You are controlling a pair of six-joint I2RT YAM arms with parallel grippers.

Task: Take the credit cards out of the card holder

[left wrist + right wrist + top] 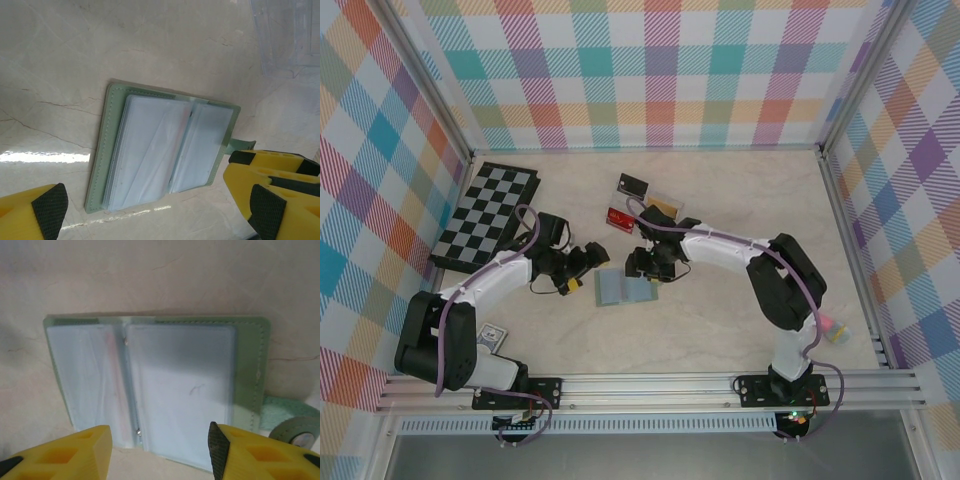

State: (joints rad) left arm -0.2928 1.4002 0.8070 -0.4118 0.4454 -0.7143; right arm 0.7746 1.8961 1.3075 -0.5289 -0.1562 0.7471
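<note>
Top view, left gripper [586, 268]: released, fingers spread, just to the left of the card holder.
Top view, right gripper [648, 272]: at the far edge of the card holder, pointing down at it; how wide its fingers stand cannot be told from here.
Top view, card holder [624, 289]: lying open and flat on the worktop [740, 190], between the two grippers.
Top view, cards: a red card [618, 218], a dark card [633, 184] and a yellow card [666, 207] lie in a clear tray beyond the right gripper, apart from the card holder.
Top view, chessboard [485, 215]: folded, beyond and to the left of the left gripper.

Left wrist, left gripper [155, 210]: released, with nothing between its yellow fingers [42, 212].
Left wrist, card holder [160, 150]: just ahead of the gripper, spread open, pale blue sleeves facing up; its strap [243, 145] sticks out next to the right-hand finger.
Left wrist, clear tray [287, 40]: far ahead and to the right of the gripper.

Right wrist, right gripper [157, 450]: fingers parted, grasping nothing.
Right wrist, card holder [155, 385]: directly ahead of the gripper, open; its near edge sits in the gap between the fingers. A faint reddish tint shows through the left sleeve; whether that is a card cannot be told.
Right wrist, strap [295, 425]: ends in a round snap, just beyond the right-hand finger.
</note>
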